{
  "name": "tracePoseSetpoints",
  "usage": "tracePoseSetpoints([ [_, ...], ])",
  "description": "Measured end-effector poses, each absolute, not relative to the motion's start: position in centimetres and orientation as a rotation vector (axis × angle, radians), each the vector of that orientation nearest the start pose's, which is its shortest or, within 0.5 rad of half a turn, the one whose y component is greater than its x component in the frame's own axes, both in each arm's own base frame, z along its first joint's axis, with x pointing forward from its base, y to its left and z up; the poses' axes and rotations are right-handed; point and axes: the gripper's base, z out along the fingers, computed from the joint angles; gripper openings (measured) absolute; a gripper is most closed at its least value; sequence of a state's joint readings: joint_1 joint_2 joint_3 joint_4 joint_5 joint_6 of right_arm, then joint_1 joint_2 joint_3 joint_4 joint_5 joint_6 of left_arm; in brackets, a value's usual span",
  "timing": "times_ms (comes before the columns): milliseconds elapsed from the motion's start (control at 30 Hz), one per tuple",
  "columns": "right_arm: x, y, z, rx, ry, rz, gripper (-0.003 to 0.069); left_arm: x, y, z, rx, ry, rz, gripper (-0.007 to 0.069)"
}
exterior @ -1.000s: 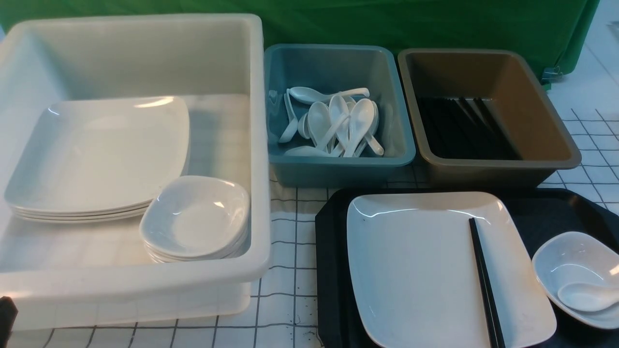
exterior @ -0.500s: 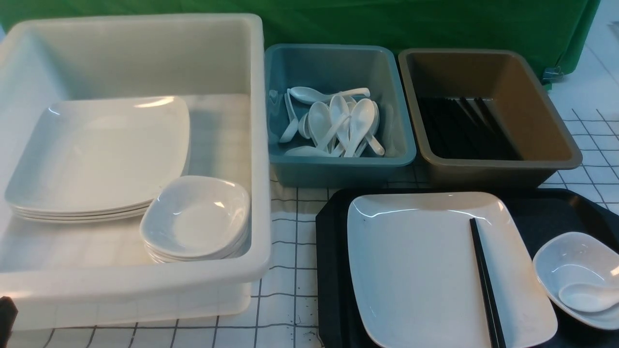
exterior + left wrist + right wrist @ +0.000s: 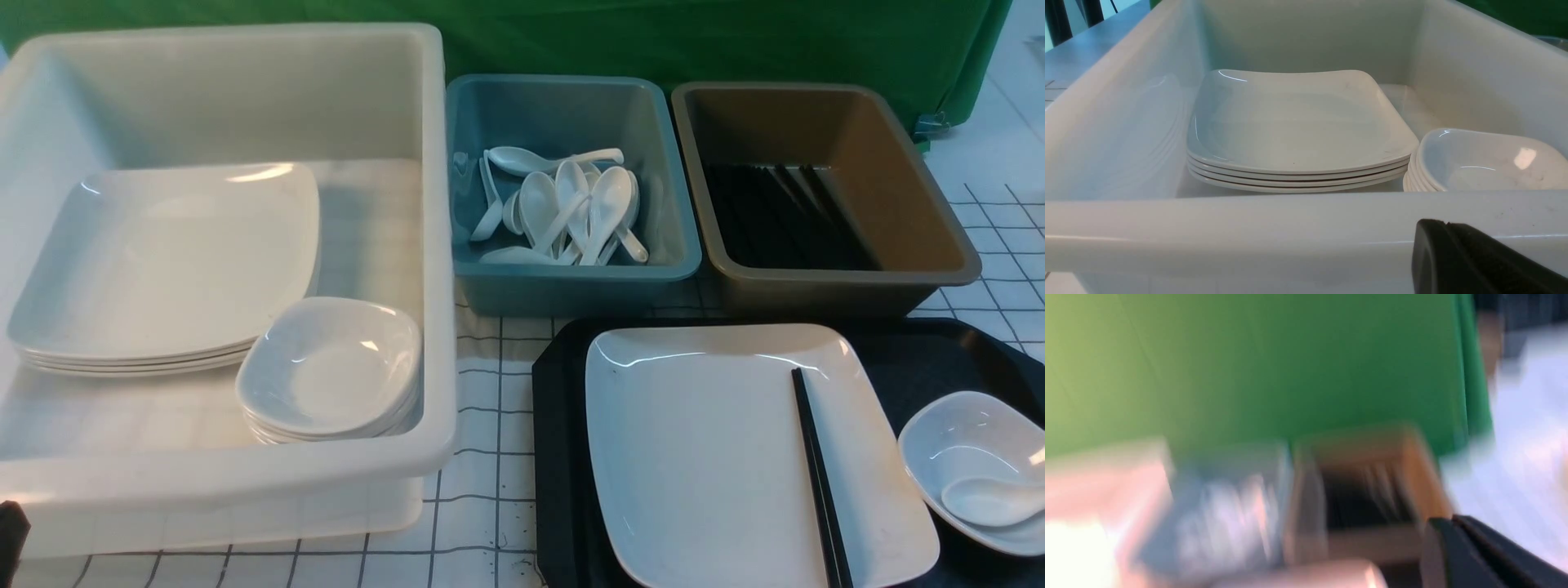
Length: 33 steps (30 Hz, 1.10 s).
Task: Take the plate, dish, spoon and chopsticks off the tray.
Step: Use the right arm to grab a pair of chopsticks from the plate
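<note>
The black tray (image 3: 559, 457) lies at the front right. On it sits the large white plate (image 3: 702, 457), with the black chopsticks (image 3: 819, 482) lying across its right side. The small white dish (image 3: 963, 433) stands on the tray to the plate's right, with the white spoon (image 3: 984, 500) in it. My left gripper (image 3: 1439, 223) is shut and empty, low in front of the white tub's near wall (image 3: 1249, 228). Only a dark sliver of it (image 3: 10, 531) shows in the front view. My right gripper (image 3: 1447, 520) is shut and empty; its view is blurred, and it is outside the front view.
The big white tub (image 3: 245, 474) on the left holds a stack of plates (image 3: 163, 261) and a stack of dishes (image 3: 326, 367). A teal tub (image 3: 571, 273) holds several spoons. A brown tub (image 3: 849, 282) holds black chopsticks. A green curtain hangs behind.
</note>
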State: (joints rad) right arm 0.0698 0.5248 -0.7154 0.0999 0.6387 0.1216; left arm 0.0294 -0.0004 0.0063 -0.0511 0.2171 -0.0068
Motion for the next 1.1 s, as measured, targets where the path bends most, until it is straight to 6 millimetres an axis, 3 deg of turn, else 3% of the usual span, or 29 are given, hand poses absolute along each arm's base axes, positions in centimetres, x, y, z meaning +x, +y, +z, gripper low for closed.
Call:
tracePoseSetpoints([
  [133,13.1,1.7,31.2,0.048,2.438,0.206,0.0091,5.6,0.1,19.1,-0.065,1.705,-0.03,0.002],
  [200,13.7,2.0,30.4,0.02,2.515,0.216,0.0122,5.6,0.1,19.1,-0.065,1.705,-0.03,0.002],
  [267,15.3,2.6,28.6,-0.071,2.661,0.259,0.0231,5.6,0.1,19.1,-0.065,1.705,-0.03,0.002],
  [367,16.7,3.1,27.2,-0.126,2.752,0.286,0.0315,5.6,0.1,19.1,-0.065,1.705,-0.03,0.002],
  [500,17.9,4.2,25.8,-0.213,2.818,0.296,0.0353,5.6,0.1,19.1,-0.065,1.705,-0.03,0.002],
  [733,19.7,8.5,23.1,-0.438,2.888,0.269,0.0374,5.6,0.1,19.1,-0.065,1.705,-0.03,0.002],
  [867,20.8,9.9,22.7,-0.502,2.883,0.21,0.0425,5.6,0.1,19.1,-0.065,1.705,-0.03,0.002],
  [1100,23.0,10.6,23.0,-0.501,2.849,0.163,0.0508,5.6,0.1,19.1,-0.065,1.705,-0.03,0.002],
])
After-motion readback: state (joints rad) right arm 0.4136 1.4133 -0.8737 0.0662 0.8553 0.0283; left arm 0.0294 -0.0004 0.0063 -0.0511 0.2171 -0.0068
